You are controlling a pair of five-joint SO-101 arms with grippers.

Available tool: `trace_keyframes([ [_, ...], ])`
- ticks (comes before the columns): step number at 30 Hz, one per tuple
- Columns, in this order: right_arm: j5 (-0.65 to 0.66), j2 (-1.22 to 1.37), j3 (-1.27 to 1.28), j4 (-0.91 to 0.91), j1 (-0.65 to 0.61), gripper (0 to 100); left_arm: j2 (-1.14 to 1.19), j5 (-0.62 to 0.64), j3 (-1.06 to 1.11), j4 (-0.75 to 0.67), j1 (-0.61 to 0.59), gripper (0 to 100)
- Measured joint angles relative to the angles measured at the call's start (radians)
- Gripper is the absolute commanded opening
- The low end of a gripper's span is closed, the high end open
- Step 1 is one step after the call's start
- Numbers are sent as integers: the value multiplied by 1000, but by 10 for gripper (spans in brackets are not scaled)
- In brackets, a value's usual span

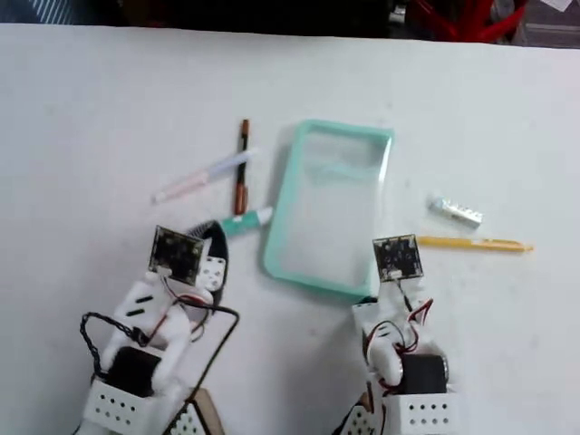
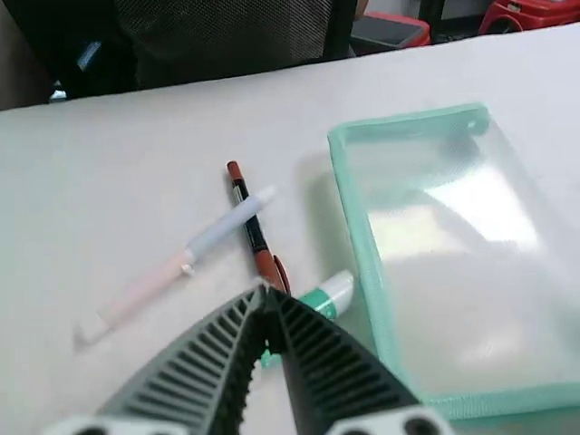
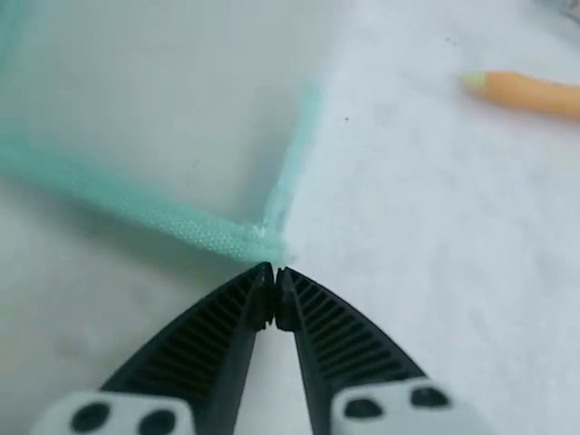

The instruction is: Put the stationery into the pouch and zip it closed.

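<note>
I have the clear pouch with its mint-green trim lying flat near the middle of the white table in the high view. All the stationery I can see lies outside it.

At the pouch's 9 o'clock there are three pieces close together. A brown pen points roughly toward 12, and a pastel pink-and-lilac pen lies across it at a slant. A green-and-white marker sits just below them with its pale tip almost at the pouch's edge. At the pouch's 3 o'clock are a small white block, which I can't identify, and a yellow pen just below it, both apart from the pouch.

My left gripper sits at the pouch's 8 o'clock, its jaws pressed together on nothing. The tips are right by the green marker and the brown pen's lower end; I can't tell if they touch either.

My right gripper is also pressed together with nothing in it, its tips just beside the pouch's 5 o'clock corner.
</note>
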Motion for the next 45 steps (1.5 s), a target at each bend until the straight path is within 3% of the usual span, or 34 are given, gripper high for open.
trace_keyframes([
  [7, 0, 0, 0, 0, -81, 24, 0, -14, 0, 18, 0, 24],
  [10, 0, 0, 0, 0, -87, 24, 0, -127, 0, 49, 0, 24],
  [15, 0, 0, 0, -21, -31, 25, 0, -328, 0, 81, 0, 24],
  [24, 0, 0, 0, -305, 167, 26, 0, -353, 0, 91, 0, 24],
  [27, 97, 0, -12, -371, 180, 52, 0, -358, 0, 104, 2, 24],
  [33, 434, 0, -14, -512, 183, 87, 0, -362, -8, 175, 2, 24],
  [39, 480, 0, -91, -568, 183, 91, 0, -362, -8, 181, 2, 24],
  [45, 482, 0, -376, -422, 91, 91, 0, -362, -8, 181, 2, 24],
])
